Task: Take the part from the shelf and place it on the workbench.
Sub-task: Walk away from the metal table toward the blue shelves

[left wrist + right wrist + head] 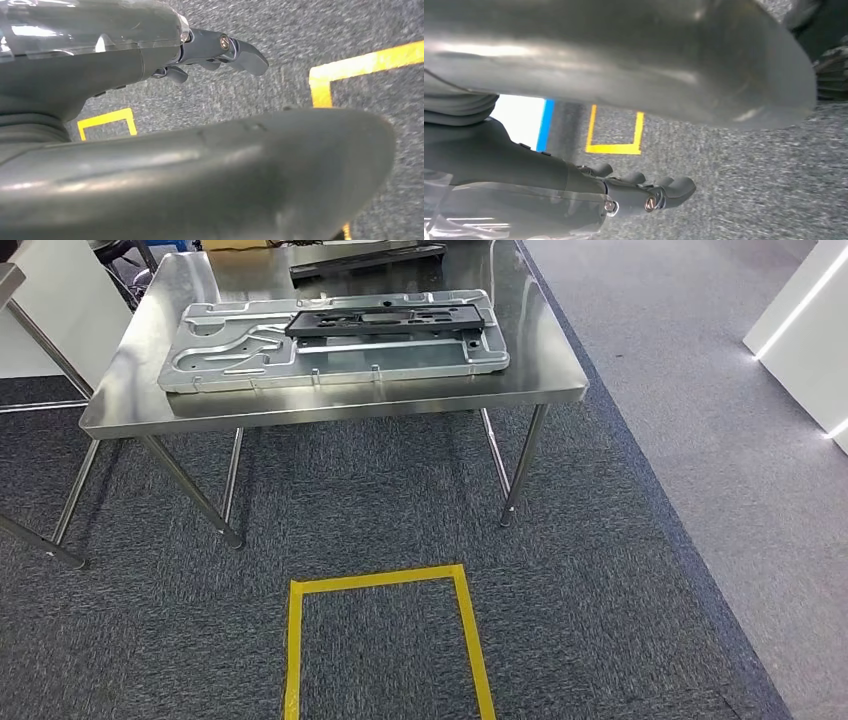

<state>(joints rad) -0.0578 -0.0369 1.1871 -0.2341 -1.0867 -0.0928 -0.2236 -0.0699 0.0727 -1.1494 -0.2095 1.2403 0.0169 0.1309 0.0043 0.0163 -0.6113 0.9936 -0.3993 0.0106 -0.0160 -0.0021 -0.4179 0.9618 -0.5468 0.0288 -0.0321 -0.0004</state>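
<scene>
My left hand (150, 65) and right hand (574, 200) hang over carpet, fingers apart, holding nothing. In the upper centre of my head view, the black part (385, 320) lies atop a silver stamped panel (240, 355) on the steel workbench (330, 405); yellow floor tape (385, 580) sits below.

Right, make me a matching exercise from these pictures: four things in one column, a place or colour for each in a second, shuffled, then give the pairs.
Things:
1. black part
2. silver panel
3. tape square
4. left hand

Descriptions:
A. yellow, on the carpet
B. lying on top of the silver panel
C. hanging over the carpet, holding nothing
D. flat on the steel table

Pairs: 1-B, 2-D, 3-A, 4-C
</scene>
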